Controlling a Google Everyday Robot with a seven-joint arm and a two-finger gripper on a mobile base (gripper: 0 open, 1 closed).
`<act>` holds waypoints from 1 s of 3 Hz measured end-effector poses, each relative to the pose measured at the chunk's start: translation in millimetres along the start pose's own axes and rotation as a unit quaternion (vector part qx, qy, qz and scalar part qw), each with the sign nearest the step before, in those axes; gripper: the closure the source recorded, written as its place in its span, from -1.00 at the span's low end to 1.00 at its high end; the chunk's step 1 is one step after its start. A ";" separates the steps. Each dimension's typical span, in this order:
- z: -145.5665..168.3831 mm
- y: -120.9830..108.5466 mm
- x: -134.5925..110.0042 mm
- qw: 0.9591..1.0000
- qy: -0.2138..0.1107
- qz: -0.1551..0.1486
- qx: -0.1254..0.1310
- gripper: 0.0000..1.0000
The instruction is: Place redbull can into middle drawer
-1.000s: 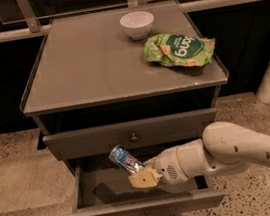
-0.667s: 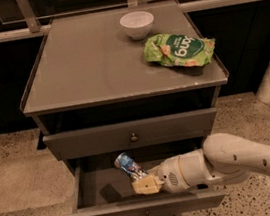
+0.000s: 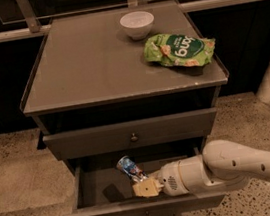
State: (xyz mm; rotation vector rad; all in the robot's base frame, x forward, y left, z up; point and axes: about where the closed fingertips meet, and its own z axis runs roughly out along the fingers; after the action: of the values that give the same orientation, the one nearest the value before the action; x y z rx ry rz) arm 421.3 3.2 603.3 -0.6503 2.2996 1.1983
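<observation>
Drawers: the middle drawer (image 3: 94, 187) is pulled out; over its floor the gripper (image 3: 141, 184), reaching in from the right, pinches the lower end of the redbull can (image 3: 130, 169). The can's long axis tilts, silver end pointing up-left. A white bowl (image 3: 137, 24) and a green bag (image 3: 179, 49) sit on the cabinet top (image 3: 84, 72).

The end effector (image 3: 146, 186) sits low inside the open middle drawer (image 3: 94, 188), clamped on the tilted redbull can (image 3: 129, 168). Left of it the drawer floor lies bare up to the side wall. Just above and behind it, the closed upper drawer front (image 3: 129, 133) overhangs. To its right, the arm (image 3: 234, 166) crosses the drawer. Well above it, a white bowl (image 3: 137, 24) and a green snack bag (image 3: 179, 49) occupy the tabletop (image 3: 87, 61).
</observation>
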 end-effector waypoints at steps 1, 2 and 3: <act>7.0 -23.2 10.6 0.999 -0.019 0.028 0.004 1.00; 11.9 -44.8 17.2 0.998 -0.035 0.044 0.003 1.00; 8.5 -57.3 20.7 0.997 -0.052 0.060 0.016 1.00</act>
State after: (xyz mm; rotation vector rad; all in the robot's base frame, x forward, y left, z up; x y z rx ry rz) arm 440.9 -22.8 551.2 -0.4328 2.2921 1.2161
